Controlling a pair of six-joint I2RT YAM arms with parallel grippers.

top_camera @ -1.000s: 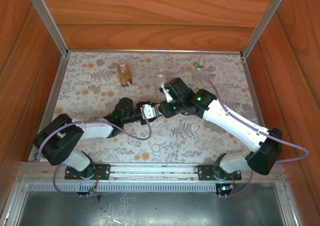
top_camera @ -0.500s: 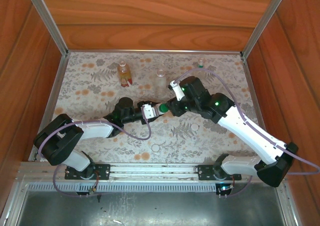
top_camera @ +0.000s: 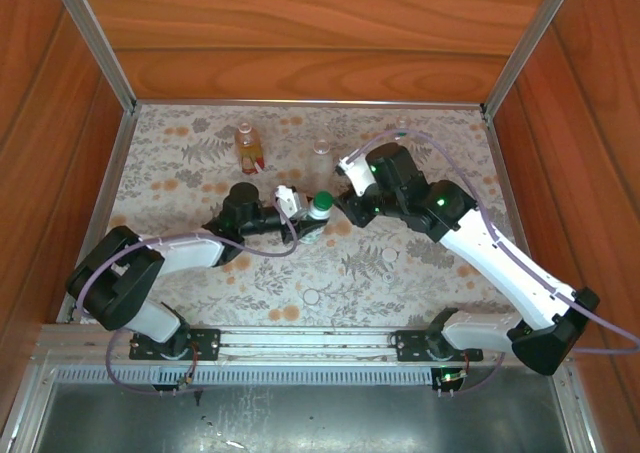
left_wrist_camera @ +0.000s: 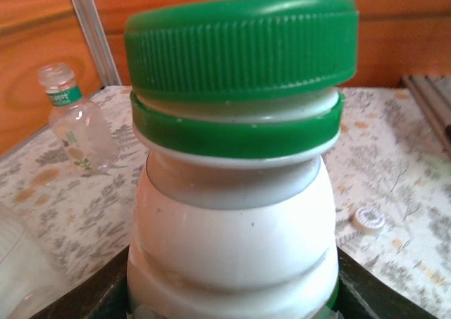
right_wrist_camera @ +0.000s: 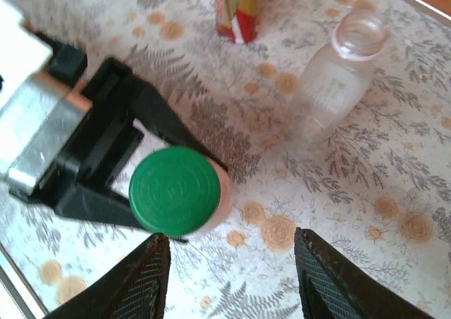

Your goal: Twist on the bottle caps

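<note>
Your left hand grips the white bottle over the counter, its green cap looks a bit loose, so close your open right hand on it and twist

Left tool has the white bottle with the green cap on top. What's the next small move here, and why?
Probably shift the right tool over the green cap and close on it to twist it down. It hangs open, clear of the cap, the left tool clamps the white bottle, and a pale gap shows between cap and green ring.
</note>
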